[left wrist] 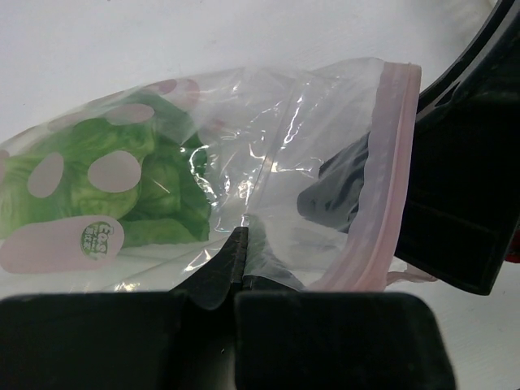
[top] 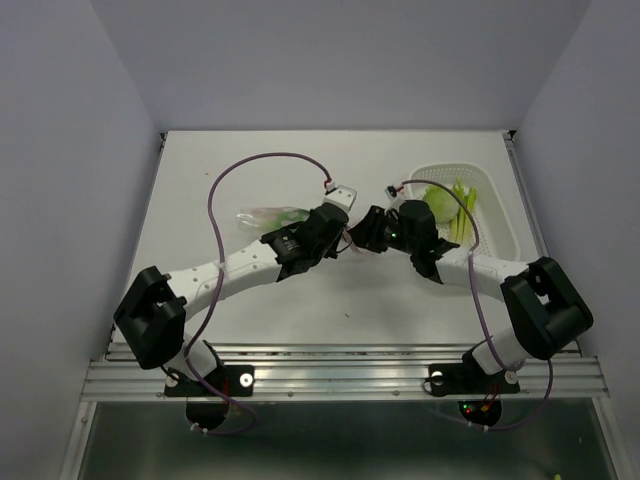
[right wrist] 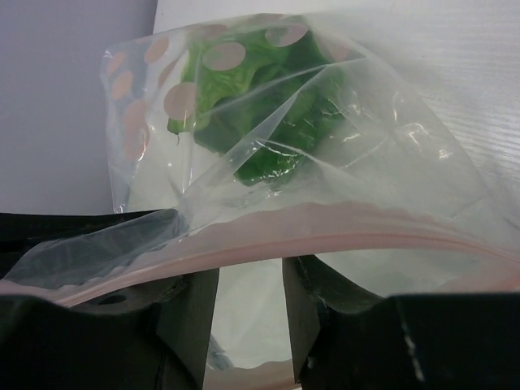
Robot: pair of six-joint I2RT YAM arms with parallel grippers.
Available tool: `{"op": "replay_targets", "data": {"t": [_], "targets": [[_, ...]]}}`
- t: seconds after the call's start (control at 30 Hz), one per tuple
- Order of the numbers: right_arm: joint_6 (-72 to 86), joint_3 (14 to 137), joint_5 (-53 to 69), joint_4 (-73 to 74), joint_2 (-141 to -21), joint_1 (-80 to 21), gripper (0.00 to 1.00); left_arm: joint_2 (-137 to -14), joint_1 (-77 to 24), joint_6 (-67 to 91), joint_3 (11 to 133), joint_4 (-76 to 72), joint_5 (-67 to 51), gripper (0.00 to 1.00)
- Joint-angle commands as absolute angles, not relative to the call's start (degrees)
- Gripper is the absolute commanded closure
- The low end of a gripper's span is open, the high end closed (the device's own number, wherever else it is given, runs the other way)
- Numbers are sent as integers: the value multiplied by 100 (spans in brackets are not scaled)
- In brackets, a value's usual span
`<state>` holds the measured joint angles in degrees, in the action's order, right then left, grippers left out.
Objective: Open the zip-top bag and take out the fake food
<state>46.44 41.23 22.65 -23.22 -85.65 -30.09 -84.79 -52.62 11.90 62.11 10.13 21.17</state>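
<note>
The clear zip-top bag lies left of centre on the table. In the left wrist view my left gripper is shut on a fold of the bag's film, beside the pink zipper strip. Green leafy fake food sits deep inside the bag. My right gripper faces the bag's mouth, its jaws apart with a gap between them. The pink zipper strip runs across just above its fingers, and fake food shows through the film beyond. From above, the left gripper and right gripper nearly meet.
A white perforated basket stands at the right back of the table and holds yellow-green leafy strips and a pale green ball. The purple cables arch over both arms. Walls close in the table on the left, right and back.
</note>
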Motion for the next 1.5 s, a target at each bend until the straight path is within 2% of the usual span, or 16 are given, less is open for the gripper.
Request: {"op": "replay_targets", "data": {"t": [0.0,0.33,0.6,0.83,1.13,1.47], "targets": [[4799,3842,1829,-3093,-8464,-3181,59,-8516,-5326,1283,6539,932,2092,100],[5247,3437,1248,-2865,-8226,-3234,64,-8841,-5458,1318,6759,1090,2179,100],[5388,3322,1134,-3532,-8472,-3234,64,-9088,-5546,1310,6899,1204,2180,100],[5265,3472,1239,-4156,-8955,-3234,63,-9167,-5555,1239,6934,1213,2145,100],[6222,3217,1547,-5457,-9632,-3234,63,-9088,-5546,1318,6996,1055,2074,100],[6337,3278,1951,-5861,-10001,-3287,62,-9220,-5546,1371,7154,1046,2118,100]]}}
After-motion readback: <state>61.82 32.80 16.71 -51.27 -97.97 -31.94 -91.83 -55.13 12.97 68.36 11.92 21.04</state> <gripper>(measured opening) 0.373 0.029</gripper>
